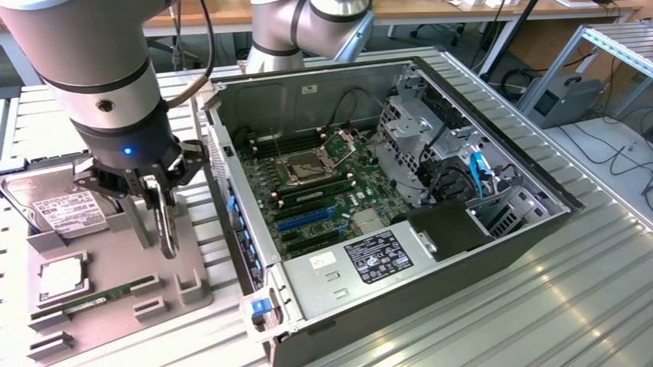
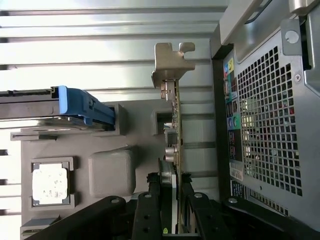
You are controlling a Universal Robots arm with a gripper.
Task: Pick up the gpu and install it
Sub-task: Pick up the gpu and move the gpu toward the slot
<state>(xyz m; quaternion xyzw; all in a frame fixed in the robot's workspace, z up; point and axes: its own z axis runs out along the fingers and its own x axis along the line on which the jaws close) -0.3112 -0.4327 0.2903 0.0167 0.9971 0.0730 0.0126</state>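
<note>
**Card pinched on edge over the tray**

The gpu looks light, stiff and thin, yet fragile (bare components on its faces), so it is best pinched near one long edge. It stands on edge between the fingers of the gripper, which close against both faces. It is over the grey tray, beside the open computer case.

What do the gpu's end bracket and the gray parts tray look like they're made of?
Bracket on the gpu: seemingly bare sheet metal, dull silvery sheen, thin folded tab. Gray tray: probably matte plastic, moulded or printed; uniform gray, rounded blocks, no glints.
</note>
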